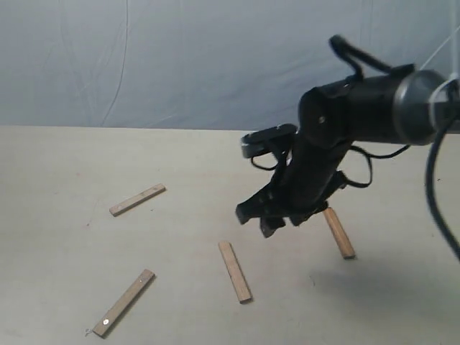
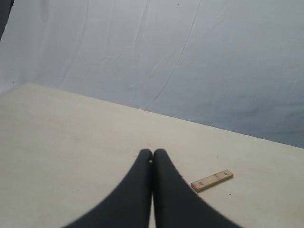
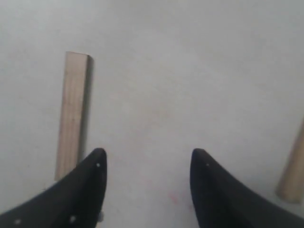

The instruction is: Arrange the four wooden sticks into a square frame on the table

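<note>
The far-left stick (image 1: pixel 137 200), the dotted stick (image 1: pixel 123 303), the middle stick (image 1: pixel 235 271) and the right stick (image 1: pixel 338 232) lay flat and well apart on the table (image 1: pixel 57 158), forming no square. The right gripper (image 1: pixel 269 219) hovered between the middle and right sticks, jaws spread and empty. The left gripper (image 2: pixel 152 154) had its fingers pressed together on nothing.

Pale beige table (image 1: pixel 57 158), 4 wooden sticks (image 1: pixel 235 271) lying flat on it, scattered well apart
</note>
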Controlling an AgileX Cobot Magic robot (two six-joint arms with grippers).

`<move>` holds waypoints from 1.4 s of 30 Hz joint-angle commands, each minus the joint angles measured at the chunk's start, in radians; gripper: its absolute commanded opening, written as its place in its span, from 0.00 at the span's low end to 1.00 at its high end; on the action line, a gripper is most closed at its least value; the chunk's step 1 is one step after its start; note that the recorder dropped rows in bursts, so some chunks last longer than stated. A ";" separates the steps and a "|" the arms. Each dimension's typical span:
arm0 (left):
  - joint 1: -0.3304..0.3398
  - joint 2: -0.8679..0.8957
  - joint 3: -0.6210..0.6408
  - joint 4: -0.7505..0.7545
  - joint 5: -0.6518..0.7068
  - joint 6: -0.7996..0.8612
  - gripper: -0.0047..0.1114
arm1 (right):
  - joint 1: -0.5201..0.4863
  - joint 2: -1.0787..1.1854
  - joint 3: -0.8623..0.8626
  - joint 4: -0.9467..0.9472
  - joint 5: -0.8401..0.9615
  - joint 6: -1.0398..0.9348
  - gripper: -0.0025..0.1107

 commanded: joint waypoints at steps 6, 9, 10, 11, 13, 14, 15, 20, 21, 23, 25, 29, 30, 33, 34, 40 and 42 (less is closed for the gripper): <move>-0.007 -0.004 0.003 0.011 0.002 0.000 0.04 | 0.114 0.138 -0.019 -0.060 -0.121 0.148 0.48; -0.007 -0.004 0.003 0.011 0.002 0.000 0.04 | 0.137 0.180 -0.040 -0.072 -0.110 0.165 0.48; -0.007 -0.004 0.003 0.011 0.002 0.000 0.04 | 0.145 0.188 -0.045 -0.072 -0.112 0.165 0.48; -0.007 -0.004 0.003 0.011 0.002 0.000 0.04 | 0.152 0.197 -0.051 -0.070 -0.114 0.167 0.48; -0.007 -0.004 0.003 0.011 0.002 0.000 0.04 | 0.157 0.218 -0.068 -0.070 -0.114 0.183 0.48; -0.007 -0.004 0.003 0.011 0.002 0.000 0.04 | 0.157 0.227 -0.077 -0.067 -0.112 0.189 0.48; -0.007 -0.004 0.003 0.011 0.002 0.000 0.04 | 0.159 0.237 -0.086 -0.067 -0.107 0.189 0.48; -0.007 -0.004 0.003 0.011 0.002 0.000 0.04 | 0.164 0.258 -0.098 -0.067 -0.106 0.202 0.46; -0.007 -0.004 0.003 0.011 0.002 0.000 0.04 | 0.164 0.258 -0.098 -0.067 -0.101 0.202 0.43; -0.007 -0.004 0.003 0.011 0.002 0.000 0.04 | 0.164 0.256 -0.100 -0.067 -0.080 0.202 0.26; -0.007 -0.004 0.003 0.011 0.002 0.000 0.04 | 0.164 0.256 -0.122 -0.067 -0.027 0.182 0.02; -0.007 -0.004 0.003 0.011 0.002 0.000 0.04 | 0.164 0.256 -0.212 -0.083 0.054 0.163 0.01; -0.007 -0.004 0.003 0.011 0.002 0.000 0.04 | 0.164 0.256 -0.254 -0.084 0.066 0.156 0.01; -0.007 -0.004 0.003 0.011 0.002 0.000 0.04 | 0.166 0.259 -0.356 -0.079 0.079 0.134 0.01; -0.007 -0.004 0.003 0.011 0.002 0.000 0.04 | 0.171 0.266 -0.397 -0.077 0.079 0.120 0.01; -0.007 -0.004 0.003 0.011 0.002 0.000 0.04 | 0.194 0.401 -0.718 -0.004 0.199 -0.004 0.01; -0.007 -0.004 0.003 0.011 0.002 0.000 0.04 | 0.199 0.471 -0.844 -0.004 0.249 -0.009 0.01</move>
